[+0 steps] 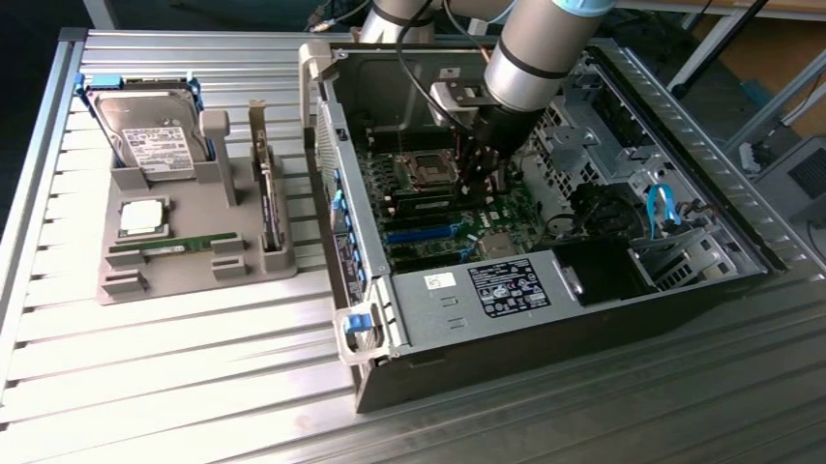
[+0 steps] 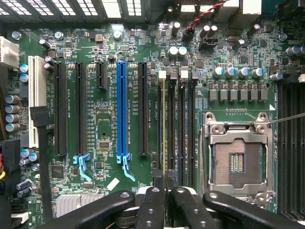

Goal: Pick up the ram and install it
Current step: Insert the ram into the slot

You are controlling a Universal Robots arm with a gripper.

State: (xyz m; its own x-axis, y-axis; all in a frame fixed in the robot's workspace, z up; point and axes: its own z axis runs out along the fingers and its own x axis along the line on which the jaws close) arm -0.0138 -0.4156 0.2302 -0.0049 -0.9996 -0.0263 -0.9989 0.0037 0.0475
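Note:
My gripper [image 2: 167,191] reaches down into the open computer case [image 1: 427,324], over the motherboard's memory slots [image 2: 182,124]. Its black fingers [image 2: 151,205] are shut on the ram [image 2: 165,124]. The ram is seen edge-on as a thin strip standing in line with the memory slot farthest from the empty processor socket [image 2: 237,162]. I cannot tell whether it is seated in that slot. In the exterior view the gripper [image 1: 481,184] hangs just beside the socket [image 1: 427,170]. Another green memory stick [image 1: 174,245] lies on the grey tray [image 1: 193,280].
The tray, on the exterior view's left, also holds a hard drive [image 1: 155,135], a square silver processor chip [image 1: 142,217] and an upright expansion card [image 1: 269,203]. Black and blue expansion slots [image 2: 122,109] run beside the memory slots. Case walls, cables and a drive cage surround the board.

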